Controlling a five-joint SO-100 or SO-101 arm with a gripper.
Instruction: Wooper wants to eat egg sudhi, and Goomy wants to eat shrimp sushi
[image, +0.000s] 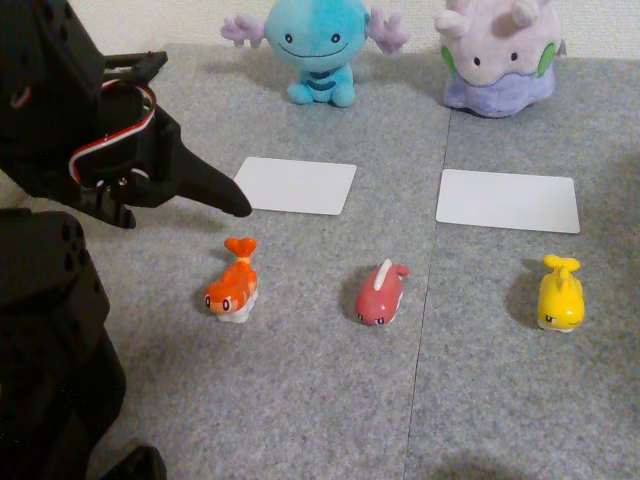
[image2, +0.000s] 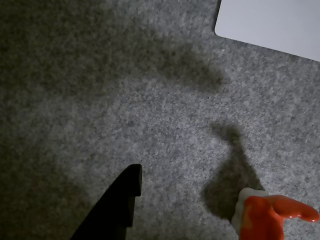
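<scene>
- The black arm enters the other view from the left, its upper part bent over so that the hand (image: 225, 200) reaches toward the right and slightly down, hanging above the grey carpeted counter (image: 330, 400).
- The hand's pointed tip sits just beside the left edge of a white card (image: 297, 185), above and a little behind the shrimp sushi (image: 233, 286).
- Red and white wires loop over the wrist housing.
- The hand holds nothing; a single dark finger (image2: 117, 205) shows in the wrist view, and whether the jaws are parted or closed I cannot tell.
- No readable writing or brand marks appear on the arm, the cards or the toys.
- The shrimp sushi stands on the counter at front left in the other view, tail toward the back; in the wrist view its orange tail shows at the bottom right edge, apart from the finger.
- A pink-red figurine (image: 381, 293) stands in the middle of the front row, near a seam in the carpet.
- The egg sudhi (image: 561, 293) stands at front right, well apart from the hand.
- A second white card (image: 508, 200) lies behind the egg sudhi.
- Wooper (image: 315, 45) sits at the back behind the left card, and Goomy (image: 498, 55) sits at the back behind the right card.
</scene>
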